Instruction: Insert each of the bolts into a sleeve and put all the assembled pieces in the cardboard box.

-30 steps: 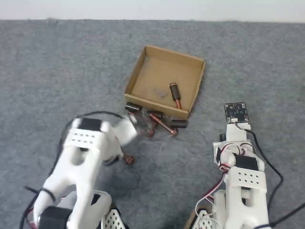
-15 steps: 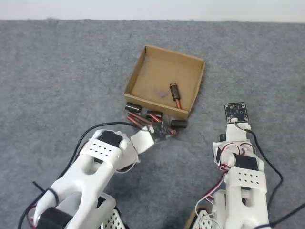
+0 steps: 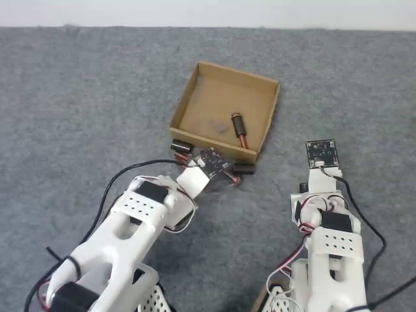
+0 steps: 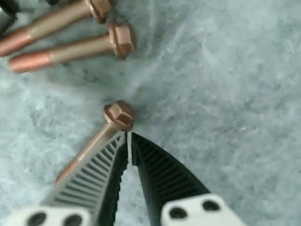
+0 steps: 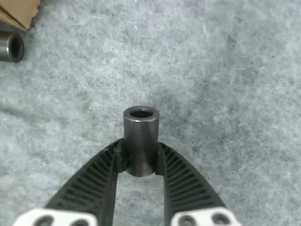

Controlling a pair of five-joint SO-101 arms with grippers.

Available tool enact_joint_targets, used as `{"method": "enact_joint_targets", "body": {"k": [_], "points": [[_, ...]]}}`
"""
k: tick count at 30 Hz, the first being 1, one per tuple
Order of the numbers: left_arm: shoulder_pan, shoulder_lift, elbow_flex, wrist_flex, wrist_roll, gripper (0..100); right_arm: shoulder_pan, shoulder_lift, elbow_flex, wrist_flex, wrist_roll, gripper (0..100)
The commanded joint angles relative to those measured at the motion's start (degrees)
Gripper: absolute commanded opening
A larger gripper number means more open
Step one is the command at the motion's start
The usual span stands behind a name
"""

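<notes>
On the grey desk (image 3: 78, 97) we see the left pincer (image 4: 128, 140) closed to a sliver and holding nothing, its tips just beside a copper bolt (image 4: 117, 116). The right pincer (image 5: 140, 157) clamps a dark sleeve (image 5: 140, 134). Farther off, the cardboard box (image 3: 268, 120) holds one assembled piece (image 3: 240, 129).

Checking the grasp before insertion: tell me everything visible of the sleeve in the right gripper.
The sleeve is a short dark cylinder, metal by its dull sheen, with an open round bore at its free end. The right gripper clamps its other end from both sides between black ribbed jaws, axis in line with them. Grey carpet lies behind; contact with it cannot be told.
</notes>
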Motion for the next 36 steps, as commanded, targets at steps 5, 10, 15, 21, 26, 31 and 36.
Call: {"method": "enact_joint_targets", "body": {"k": [5, 10, 15, 21, 26, 31, 36], "points": [[-0.8, -0.2, -0.8, -6.9, 2.0, 1, -0.2, -1.8, -0.6, 0.0, 1.1, 0.9], [-0.8, 5.5, -3.9, -6.0, 2.1, 1, -0.2, -1.8, -0.6, 0.0, 1.1, 0.9], [-0.8, 10.3, -8.1, -3.6, 2.1, 1, -0.2, -1.8, -0.6, 0.0, 1.1, 0.9], [-1.1, 6.6, -12.5, -1.8, 2.1, 1, -0.2, -1.5, -0.6, -0.3, 1.1, 0.9], [-0.9, -1.1, -12.4, 5.2, 2.0, 1, -0.2, -1.5, -0.6, -0.3, 1.1, 0.9], [-0.9, -3.9, -9.5, 9.2, 1.7, 1, -0.2, -1.5, -0.6, -0.3, 1.1, 0.9], [-0.8, -3.9, -5.1, 6.9, -1.7, 1, -0.2, -1.6, -0.6, -0.4, 1.1, 0.9]]}}
